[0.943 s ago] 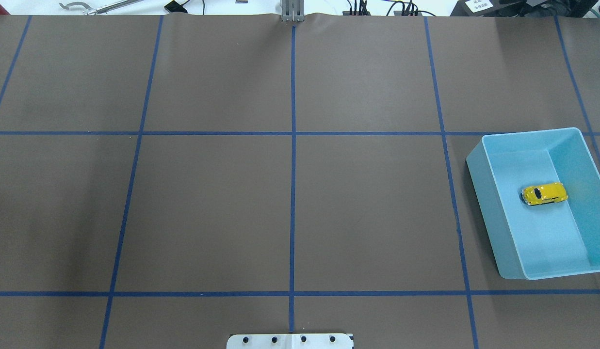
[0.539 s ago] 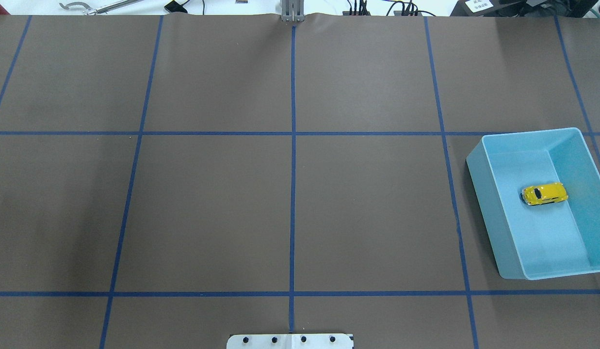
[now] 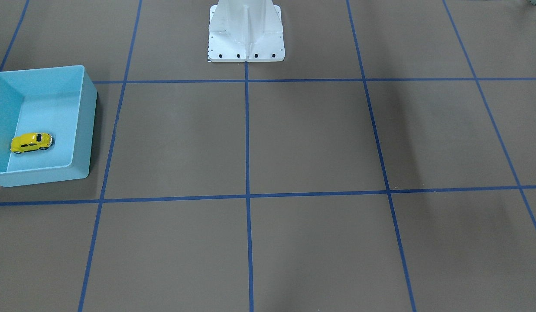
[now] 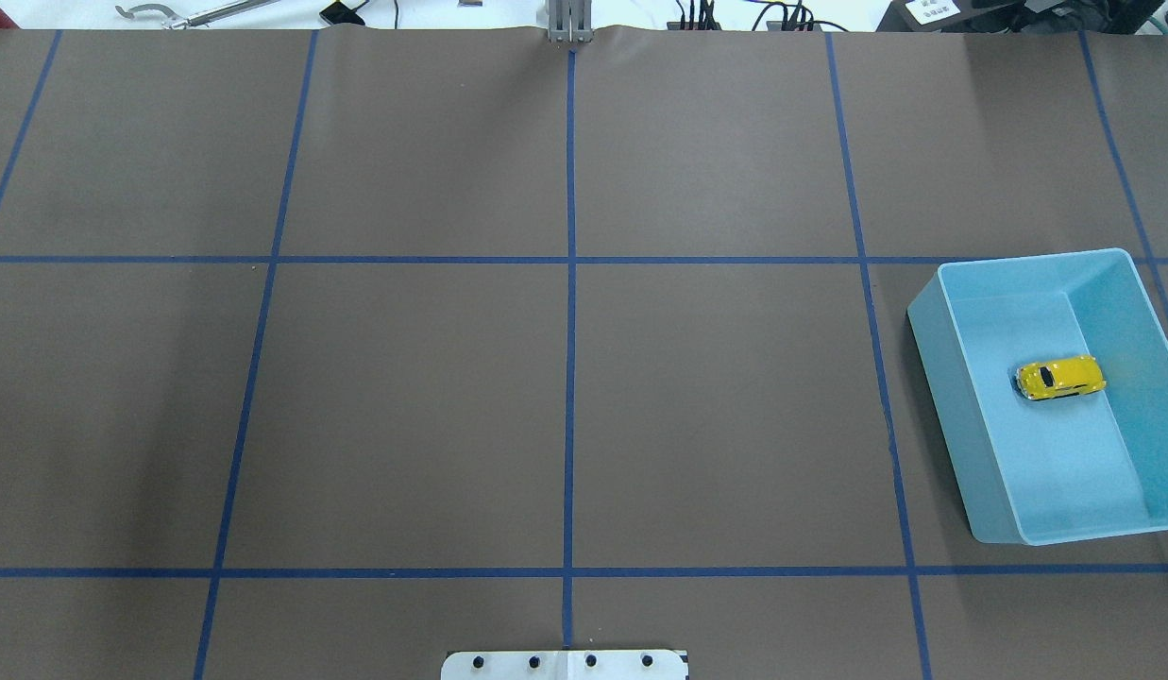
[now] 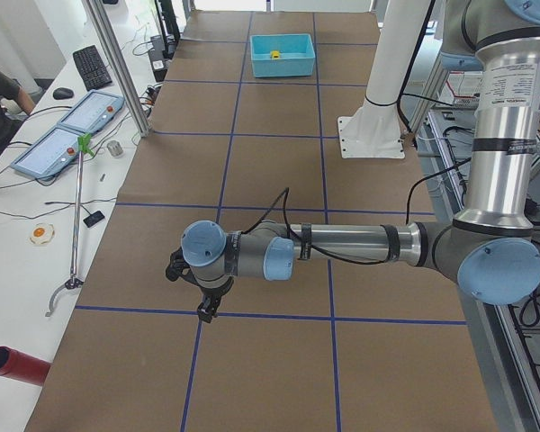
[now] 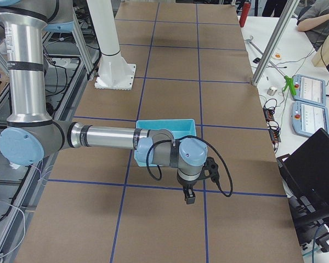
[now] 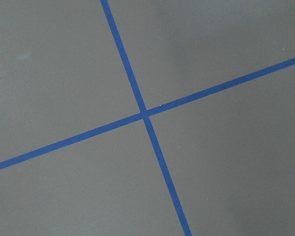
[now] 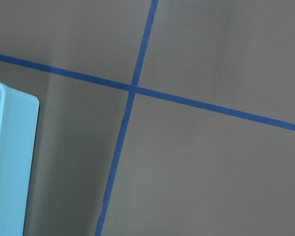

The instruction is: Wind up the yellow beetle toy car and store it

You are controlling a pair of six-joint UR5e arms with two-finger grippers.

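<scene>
The yellow beetle toy car (image 4: 1060,377) stands on its wheels inside the light-blue bin (image 4: 944,368) at the table's right side. It also shows in the front view (image 3: 30,142) and, far off, in the left side view (image 5: 274,55). My left gripper (image 5: 207,310) hangs over the table's left end, far from the bin, and shows only in the left side view. My right gripper (image 6: 189,198) hangs just beyond the bin (image 6: 164,125) and shows only in the right side view. I cannot tell whether either gripper is open or shut.
The brown table cover carries a blue tape grid (image 4: 570,260). The white robot base (image 3: 246,30) stands at the table's near edge. The bin's corner (image 8: 12,162) shows in the right wrist view. An operator's desk with tablets (image 5: 67,135) lies beyond the far edge.
</scene>
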